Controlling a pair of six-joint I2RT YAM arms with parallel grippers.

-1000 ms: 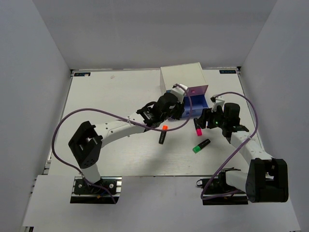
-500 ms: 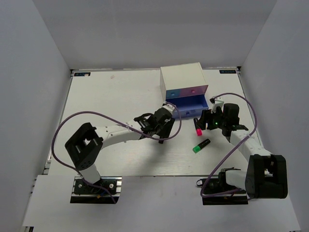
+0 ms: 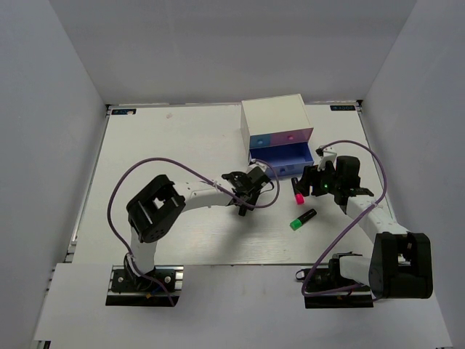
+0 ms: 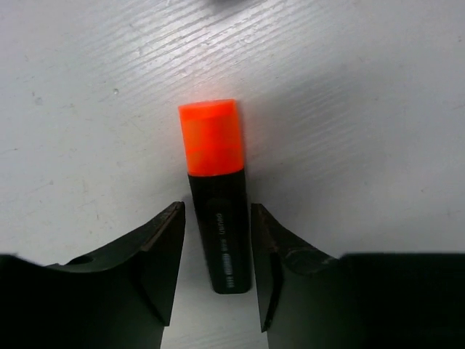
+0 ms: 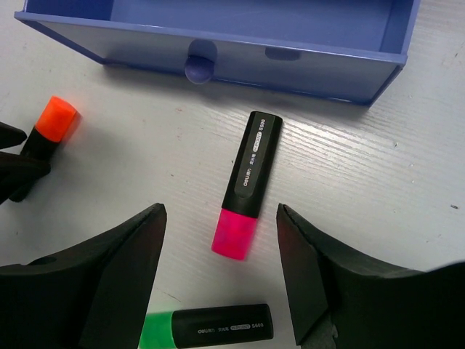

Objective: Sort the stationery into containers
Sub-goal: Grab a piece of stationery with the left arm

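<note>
An orange-capped black highlighter (image 4: 214, 189) lies on the white table. My left gripper (image 4: 216, 211) is open and low over it, a finger close on each side of its black barrel, with a sliver of table showing at the left finger. In the top view the left gripper (image 3: 244, 198) hides the orange cap. My right gripper (image 5: 219, 214) hangs open and wide above the pink-capped highlighter (image 5: 247, 182). The green-capped highlighter (image 5: 211, 331) lies just nearer. The white drawer box (image 3: 275, 115) has one blue drawer (image 5: 290, 62) pulled out.
The pulled-out drawer's knob (image 5: 200, 65) faces the highlighters. A pink drawer front (image 3: 294, 136) and a blue one (image 3: 259, 139) sit shut above it. Purple cables loop from both arms. Grey walls enclose the table on three sides.
My left gripper has swung back from the drawer box and come down over the orange highlighter, its jaws now standing either side of it. The right gripper has barely moved.
</note>
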